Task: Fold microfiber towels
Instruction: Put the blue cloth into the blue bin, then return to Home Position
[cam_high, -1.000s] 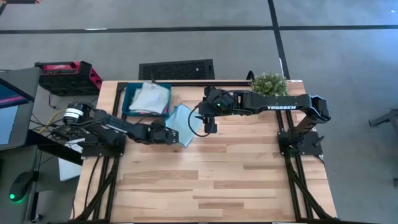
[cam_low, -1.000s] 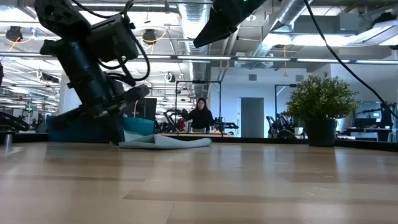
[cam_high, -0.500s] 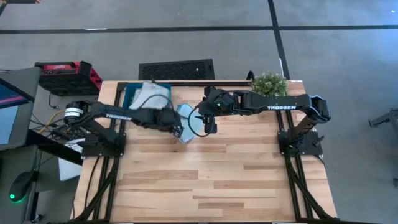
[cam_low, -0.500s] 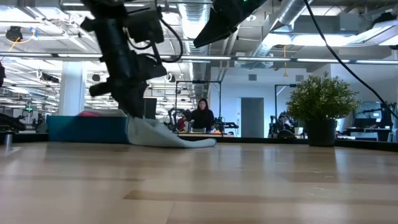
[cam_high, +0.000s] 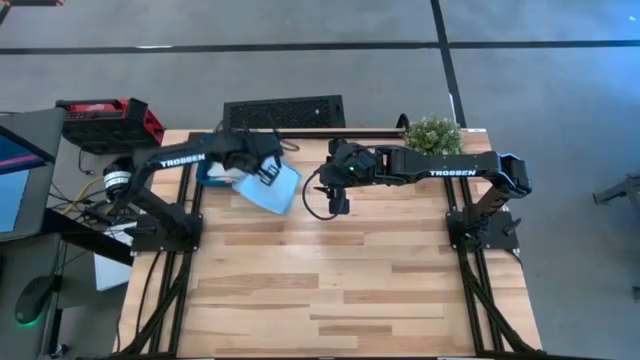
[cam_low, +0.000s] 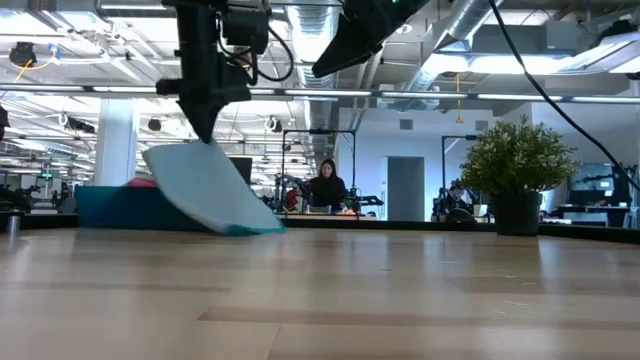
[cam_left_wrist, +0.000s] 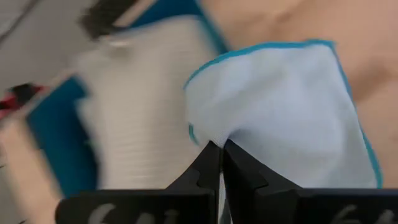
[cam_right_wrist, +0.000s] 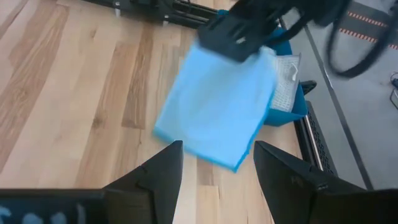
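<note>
A: Where is the light blue square microfiber towel (cam_high: 273, 188) from overhead?

B: At about eleven o'clock on the pale wooden plank tabletop (cam_high: 340, 280), hanging from the left end effector (cam_high: 262, 167), just beside the rigid dark teal rectangular tray (cam_high: 208, 174) and partly overlapping its corner.

A: How does that end effector stand?

B: The left wrist view settles it: the two dark fingers (cam_left_wrist: 205, 171) are pressed together, pinching an edge of the towel, whose darker teal hem shows around the cloth. Behind it that camera sees a pale grey ribbed microfiber cloth (cam_left_wrist: 140, 112) lying in the tray.

A: Does the table-height camera add anything?

B: Yes. It shows the towel (cam_low: 205, 190) lifted and slanting, its lowest corner at or very close to the tabletop; I cannot tell if it touches. A bit of pink cloth (cam_low: 140, 183) peeks over the tray's wall (cam_low: 110, 208), which the overhead camera does not show. A person sits far off in the room behind.

A: And the right arm?

B: The right end effector (cam_high: 339, 203) hovers near twelve o'clock, just to the right of the towel and apart from it. Its own wrist view shows the fingers (cam_right_wrist: 160, 174) spread wide with nothing between them, looking at the towel (cam_right_wrist: 217, 112) and the left arm above it. A small green potted plant (cam_high: 433, 134) stands at about one o'clock on the back edge.
</note>
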